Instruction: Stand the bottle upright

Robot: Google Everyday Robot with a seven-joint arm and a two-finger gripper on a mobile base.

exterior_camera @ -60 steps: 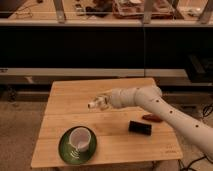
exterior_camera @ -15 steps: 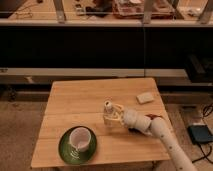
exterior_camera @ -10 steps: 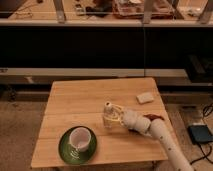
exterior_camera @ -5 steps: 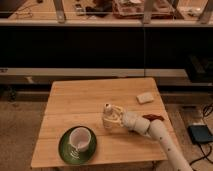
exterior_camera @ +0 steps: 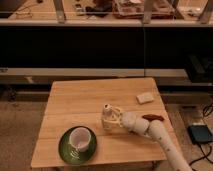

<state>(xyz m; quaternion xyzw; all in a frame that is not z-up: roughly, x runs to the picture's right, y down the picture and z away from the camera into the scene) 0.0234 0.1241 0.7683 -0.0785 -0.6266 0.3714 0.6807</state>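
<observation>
The bottle (exterior_camera: 107, 118) is small, pale and translucent with a whitish round cap. It stands upright near the middle of the wooden table (exterior_camera: 75, 102). My gripper (exterior_camera: 115, 120) is at its right side, shut on the bottle's body. The white arm reaches in from the lower right, and the gripper's fingers hide the bottle's right edge.
A white cup on a green saucer (exterior_camera: 65, 150) sits at the front left of the table, close to the bottle. A small pale flat piece (exterior_camera: 145, 98) lies at the back right. A dark flat thing (exterior_camera: 153, 118) shows partly behind the arm. Shelving stands behind the table.
Six seconds ago the arm held the bottle higher and further left. Over the last second the bottle and gripper have barely moved.
</observation>
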